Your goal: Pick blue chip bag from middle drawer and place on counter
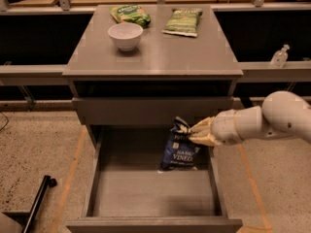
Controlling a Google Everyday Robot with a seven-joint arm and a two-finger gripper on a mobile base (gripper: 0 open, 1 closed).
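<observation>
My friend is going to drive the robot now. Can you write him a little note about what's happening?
Gripper: shut on the top of the blue chip bag, over the right side of the open middle drawer.
Bag: hangs from the gripper, seemingly off the drawer floor.
Done: drawer open, bag grasped.
Left: raise the bag and set it on the counter, probably on the front part, away from the white bowl.
</observation>
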